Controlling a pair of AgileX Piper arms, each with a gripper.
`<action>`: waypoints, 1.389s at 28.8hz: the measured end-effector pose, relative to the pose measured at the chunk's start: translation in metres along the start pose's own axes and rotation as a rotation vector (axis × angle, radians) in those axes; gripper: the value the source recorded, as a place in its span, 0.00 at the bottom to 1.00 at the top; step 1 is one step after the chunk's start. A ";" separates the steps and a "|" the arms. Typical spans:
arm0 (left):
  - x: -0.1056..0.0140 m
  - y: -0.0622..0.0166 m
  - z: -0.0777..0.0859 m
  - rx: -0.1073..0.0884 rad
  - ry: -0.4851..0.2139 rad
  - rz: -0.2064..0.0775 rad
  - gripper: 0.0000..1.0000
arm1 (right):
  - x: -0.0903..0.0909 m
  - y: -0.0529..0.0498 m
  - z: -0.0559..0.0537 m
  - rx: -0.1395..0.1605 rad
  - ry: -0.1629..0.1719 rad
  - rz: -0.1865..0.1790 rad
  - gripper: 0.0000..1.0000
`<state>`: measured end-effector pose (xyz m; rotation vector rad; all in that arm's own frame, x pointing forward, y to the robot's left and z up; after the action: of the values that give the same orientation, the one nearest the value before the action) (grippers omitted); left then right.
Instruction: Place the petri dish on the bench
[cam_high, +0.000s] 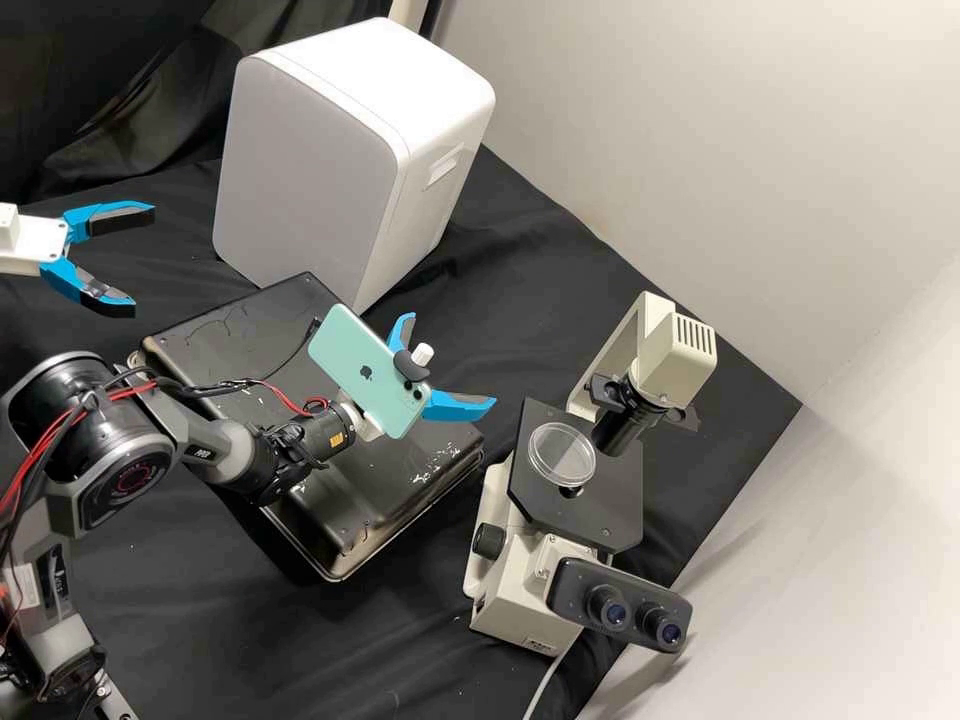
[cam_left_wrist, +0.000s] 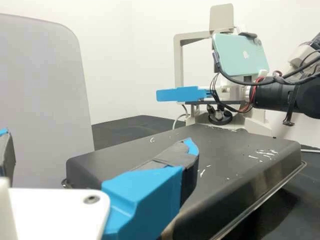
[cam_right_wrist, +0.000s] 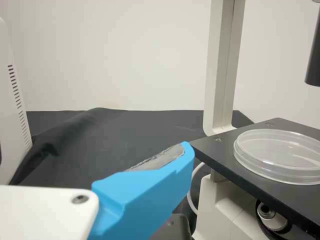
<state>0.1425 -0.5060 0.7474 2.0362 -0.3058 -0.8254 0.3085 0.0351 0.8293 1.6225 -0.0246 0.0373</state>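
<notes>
- The petri dish (cam_high: 562, 453) lies flat on the microscope (cam_high: 515, 585) stage, so as I read it the task has not begun. Grasp, lift, carry and set-down on the tabletop (cam_high: 330, 650) are all left.
- My right end effector (cam_high: 449, 360) hangs just beside the microscope on its tray side, fingers spread wide and holding nothing, apart from the dish.
- The black tray (cam_high: 230, 330) lies past that end effector, farther from the microscope. The bare tabletop on the near side of the microscope looks to me a fair landing spot.
- My left end effector (cam_high: 140, 255) is well apart from the microscope, beyond the tray, also wide and empty.
- The white cabinet (cam_high: 340, 150) stands just behind the tray.
- The right wrist view gives me the dish (cam_right_wrist: 280, 155) edge-on, its low rim resting on the stage, which the high view flattens. The high view gives the spread of both fingers.
- The left wrist view sets one finger (cam_left_wrist: 181, 93) of the right end effector side-on, in front of the microscope frame.
</notes>
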 end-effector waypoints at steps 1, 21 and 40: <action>0.000 -0.0001 0.000 0.000 -0.002 0.000 1.00 | 0.000 0.000 0.000 0.000 0.000 0.000 1.00; 0.000 -0.0002 0.002 -0.003 -0.007 0.000 1.00 | -0.001 0.015 0.013 0.020 -0.028 0.039 1.00; 0.000 0.0001 -0.001 0.003 0.003 0.000 1.00 | -0.005 0.044 0.045 0.076 -0.078 0.126 1.00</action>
<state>0.1429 -0.5053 0.7479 2.0405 -0.3051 -0.8224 0.3017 -0.0124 0.8710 1.6959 -0.1880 0.0726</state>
